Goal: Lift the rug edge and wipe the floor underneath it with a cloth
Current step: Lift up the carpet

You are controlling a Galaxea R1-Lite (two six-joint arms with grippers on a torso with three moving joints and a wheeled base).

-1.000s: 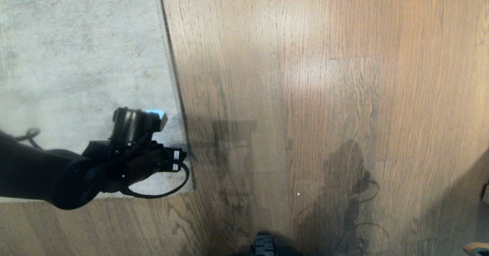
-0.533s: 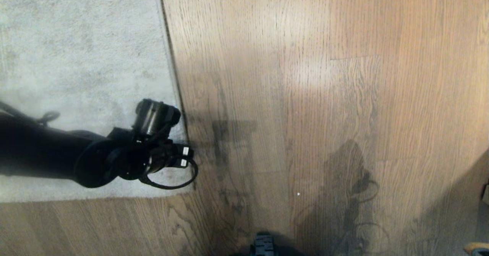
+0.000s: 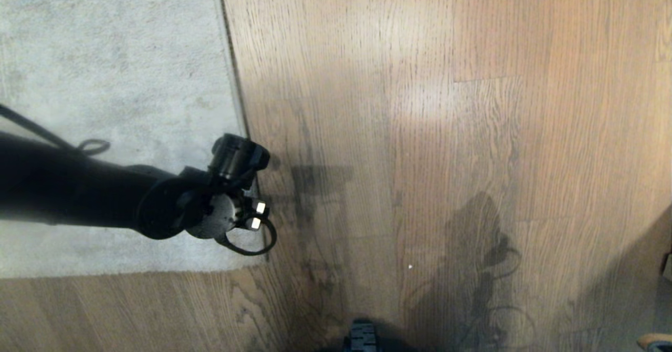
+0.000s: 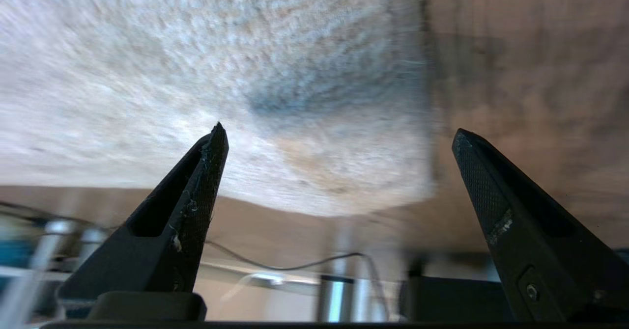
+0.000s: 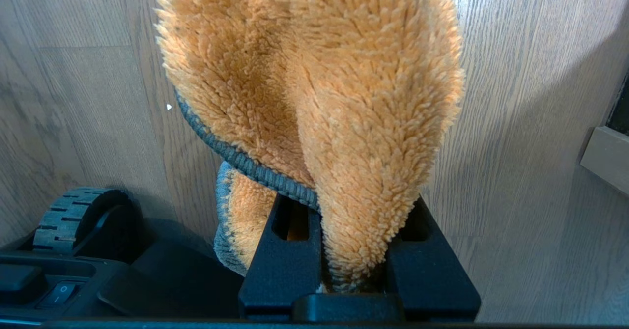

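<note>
Rug edge (image 3: 239, 105) flat on floor (image 3: 420, 131); left gripper (image 4: 339, 172) wide open, empty, straddling hem for lift. Right gripper (image 5: 356, 265) clamps cloth (image 5: 314, 98), ready.

Plain brown oak-grain plank flooring (image 3: 472, 131) beside the rug, darker grain streaks running through it. There's a soft bright glare patch near the middle, and shadows pooling along the near edge and right corner.

Floor (image 3: 446, 131): oak-grain wood, slight sheen. Rug (image 3: 115, 79): pale grey short pile, matt. Cloth (image 5: 344, 98): fluffy orange fleece, ribbed grey hem.
</note>
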